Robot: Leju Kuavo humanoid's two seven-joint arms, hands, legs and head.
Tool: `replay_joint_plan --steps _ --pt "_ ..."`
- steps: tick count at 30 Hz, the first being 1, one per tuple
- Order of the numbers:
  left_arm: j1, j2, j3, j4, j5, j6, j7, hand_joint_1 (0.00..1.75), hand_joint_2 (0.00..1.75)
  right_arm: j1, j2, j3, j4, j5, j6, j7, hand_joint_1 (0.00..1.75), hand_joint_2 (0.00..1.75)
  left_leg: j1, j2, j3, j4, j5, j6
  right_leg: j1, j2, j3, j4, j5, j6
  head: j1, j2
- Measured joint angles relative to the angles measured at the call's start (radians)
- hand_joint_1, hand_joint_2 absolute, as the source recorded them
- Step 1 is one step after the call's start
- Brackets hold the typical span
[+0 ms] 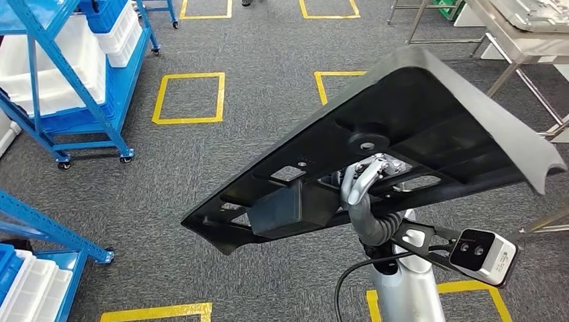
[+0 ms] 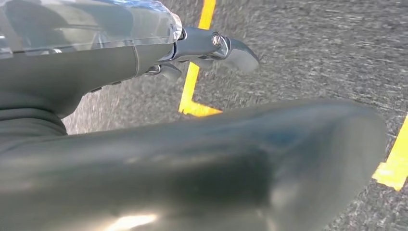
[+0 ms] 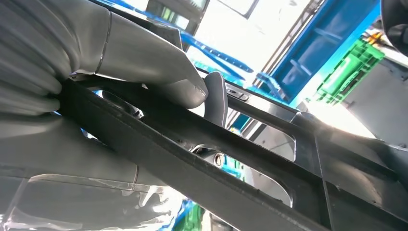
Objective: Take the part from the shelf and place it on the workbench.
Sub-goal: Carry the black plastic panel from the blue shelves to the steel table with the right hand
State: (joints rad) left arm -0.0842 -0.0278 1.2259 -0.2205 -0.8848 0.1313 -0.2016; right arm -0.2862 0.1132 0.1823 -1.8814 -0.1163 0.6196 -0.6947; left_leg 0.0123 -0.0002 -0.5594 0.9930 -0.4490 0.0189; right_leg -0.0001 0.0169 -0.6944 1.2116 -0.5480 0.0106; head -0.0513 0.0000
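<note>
A large black moulded plastic part (image 1: 416,114) hangs tilted over the carpet in the head view, its ribbed underside with several cut-outs facing me. My right hand (image 1: 366,184) grips it from below, fingers hooked through an opening near its middle. The right wrist view shows the thumb (image 3: 159,72) pressed over a black rib of the part (image 3: 202,168), with my right hand (image 3: 96,96) wrapped around it. My left hand (image 2: 144,53) hangs over the grey floor holding nothing, its fingers (image 2: 231,48) stretched out. The metal workbench (image 1: 516,40) stands at the far right.
A blue wheeled shelf rack (image 1: 67,74) with white and blue bins stands at the left, and another blue rack (image 1: 40,228) is at the lower left. Yellow taped squares (image 1: 189,98) mark the grey carpet. The workbench legs (image 1: 537,87) reach down at the right.
</note>
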Motion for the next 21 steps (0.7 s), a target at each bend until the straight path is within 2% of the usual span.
replay_joint_plan --steps 1,2,3,4,5,7,8,10,11,13,15,16,17,18,19,20,21 --pt "0.001 0.0 0.002 0.0 0.002 0.0 -0.001 0.0 0.0 0.001 0.0 0.0 0.001 0.0 -0.004 0.0 1.71 1.75 -0.001 0.012 0.0 0.0 -0.001 0.001 -0.003 -0.005 -0.03 0.06 -0.02 0.002 0.0 0.0" --pt "0.002 0.0 0.003 0.0 0.003 0.0 -0.002 0.0 0.0 0.003 -0.001 0.0 0.002 -0.002 -0.008 0.0 1.71 1.75 -0.002 0.024 0.0 0.001 -0.002 0.001 -0.005 -0.007 -0.046 0.091 -0.024 0.004 0.0 0.0" --pt "0.002 0.0 0.003 0.0 0.002 -0.001 -0.002 0.0 0.0 0.004 -0.002 0.0 0.002 -0.005 -0.01 0.0 1.71 1.75 -0.003 0.035 0.0 0.001 -0.003 0.001 -0.007 -0.01 -0.041 0.08 -0.008 0.005 0.0 0.0" --pt "0.001 0.0 0.003 0.0 0.001 -0.002 -0.002 0.0 0.0 0.004 -0.003 0.0 0.002 -0.009 -0.01 0.0 1.71 1.75 -0.003 0.045 0.002 0.001 -0.005 -0.001 -0.008 -0.017 -0.014 0.029 0.022 0.005 0.0 0.0" --pt "0.0 -0.001 0.003 0.0 -0.001 -0.003 -0.002 0.0 0.0 0.004 -0.003 0.0 0.002 -0.013 -0.009 0.0 1.71 1.75 -0.003 0.054 0.005 0.001 -0.007 -0.003 -0.007 -0.033 0.027 -0.047 0.056 0.002 0.0 0.0" --pt "-0.001 -0.001 0.003 0.0 -0.004 -0.004 -0.002 0.0 0.0 0.004 -0.003 0.0 0.001 -0.016 -0.008 0.0 1.71 1.75 -0.007 0.069 0.009 0.003 -0.012 -0.012 0.0 -0.068 0.091 -0.17 0.095 -0.007 0.0 0.0" --pt "-0.002 -0.001 0.003 0.0 -0.005 -0.005 -0.003 0.0 0.0 0.004 -0.004 0.0 0.0 -0.016 -0.007 0.0 1.71 1.75 -0.009 0.076 0.011 0.004 -0.014 -0.017 0.004 -0.077 0.103 -0.196 0.098 -0.011 0.0 0.0" --pt "-0.004 -0.001 0.004 0.0 -0.005 -0.006 -0.004 0.0 0.0 0.007 -0.004 -0.002 -0.005 -0.017 -0.007 0.0 1.71 1.75 -0.011 0.092 0.015 0.003 -0.017 -0.027 0.008 -0.062 0.101 -0.202 0.098 -0.021 0.0 0.0" --pt "-0.005 -0.001 0.004 0.0 -0.005 -0.006 -0.004 0.0 0.0 0.009 -0.004 -0.004 -0.009 -0.019 -0.006 0.0 1.71 1.75 -0.009 0.091 0.016 0.006 -0.021 -0.032 0.006 -0.053 0.102 -0.205 0.099 -0.026 0.0 0.0" --pt "-0.007 -0.001 0.004 0.0 -0.005 -0.007 -0.003 0.0 0.0 0.011 -0.002 -0.005 -0.017 -0.024 -0.001 -0.001 1.71 1.75 -0.005 0.061 -0.003 0.055 -0.057 -0.041 0.0 -0.035 0.106 -0.212 0.104 -0.038 0.0 0.0" --pt "-0.004 -0.001 0.005 0.0 -0.002 -0.007 -0.001 0.0 0.0 0.013 0.002 -0.006 -0.02 -0.026 0.007 -0.001 1.71 1.75 -0.002 0.02 -0.062 0.185 -0.124 -0.046 -0.001 -0.015 0.107 -0.213 0.106 -0.045 0.0 0.0" --pt "-0.003 0.0 0.006 0.0 0.0 -0.007 0.0 0.0 0.0 0.014 0.003 -0.006 -0.02 -0.025 0.01 -0.001 1.71 1.75 -0.001 0.011 -0.096 0.254 -0.15 -0.048 0.0 -0.004 0.107 -0.213 0.106 -0.046 0.0 0.0" --pt "-0.002 0.0 0.008 0.0 0.003 -0.006 0.002 0.0 0.0 0.015 0.004 -0.006 -0.02 -0.023 0.01 -0.001 1.71 1.75 -0.001 0.008 -0.119 0.297 -0.159 -0.048 0.001 0.008 0.107 -0.212 0.106 -0.047 0.0 0.0" --pt "-0.001 0.001 0.01 0.0 0.004 -0.006 0.002 0.0 0.0 0.016 0.004 -0.005 -0.02 -0.022 0.01 -0.001 1.71 1.75 -0.001 0.007 -0.124 0.301 -0.146 -0.048 0.002 0.021 0.108 -0.211 0.106 -0.046 0.0 0.0" --pt "-0.002 0.002 0.012 0.0 0.005 -0.006 0.002 0.0 0.0 0.016 0.006 -0.005 -0.021 -0.02 0.008 -0.001 1.71 1.75 0.0 0.004 -0.108 0.261 -0.114 -0.047 0.002 0.033 0.11 -0.21 0.105 -0.045 0.0 0.0" --pt "-0.003 0.003 0.015 0.0 0.006 -0.006 0.002 0.0 0.0 0.016 0.007 -0.004 -0.022 -0.018 0.006 -0.001 1.71 1.75 0.001 -0.006 -0.078 0.192 -0.073 -0.046 0.001 0.045 0.111 -0.208 0.104 -0.043 0.0 0.0" --pt "-0.003 0.004 0.017 0.0 0.007 -0.007 0.002 0.0 0.0 0.015 0.008 -0.003 -0.023 -0.015 0.003 -0.001 1.71 1.75 0.003 -0.03 -0.046 0.12 -0.041 -0.044 0.002 0.056 0.112 -0.204 0.102 -0.04 0.0 0.0"
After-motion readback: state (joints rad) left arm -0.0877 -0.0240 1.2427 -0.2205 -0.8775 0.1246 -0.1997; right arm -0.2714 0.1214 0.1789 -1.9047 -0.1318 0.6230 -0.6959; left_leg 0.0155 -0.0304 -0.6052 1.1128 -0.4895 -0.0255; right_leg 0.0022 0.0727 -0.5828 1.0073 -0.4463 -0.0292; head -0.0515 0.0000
